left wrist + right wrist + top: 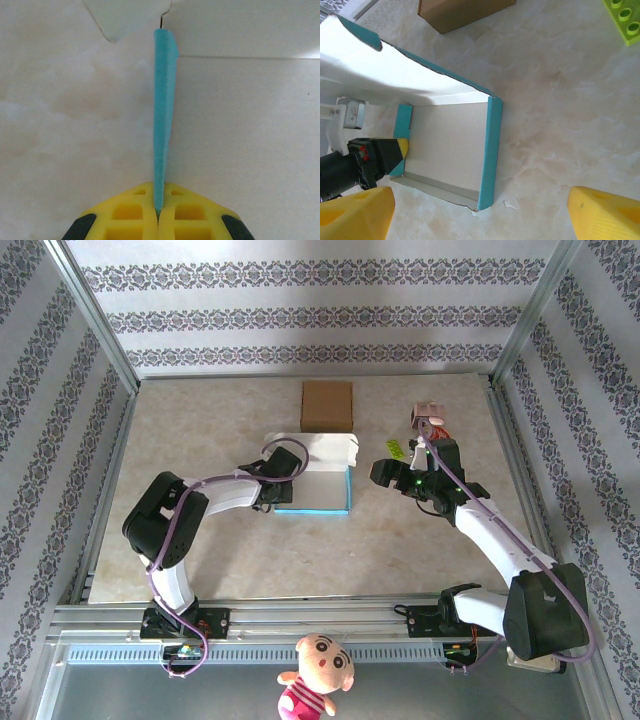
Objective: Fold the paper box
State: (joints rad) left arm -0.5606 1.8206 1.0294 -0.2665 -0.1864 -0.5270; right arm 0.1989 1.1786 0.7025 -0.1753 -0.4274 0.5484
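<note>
Left gripper (pixel 157 214) pinches the paper box's (pixel 450 145) blue wall (pixel 162 115) at centre frame. Right gripper (pixel 383 473), jaws apart, seemingly waits just right.

The marble-look tabletop (pixel 300 560) is boxed in by stripy floral-print walls (pixel 300 320), aluminium posts (pixel 95 315) are set at the corners, all evenly lit.

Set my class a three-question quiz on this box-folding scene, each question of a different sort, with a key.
1. True or false: the left end effector is shut on the blue wall of the paper box.
2. The right end effector is: A) open, B) shut on the paper box, C) shut on nothing.
3. Fill in: the cardboard box beyond the paper box is coloured ____.
Key: 1 true; 2 A; 3 brown.
</note>
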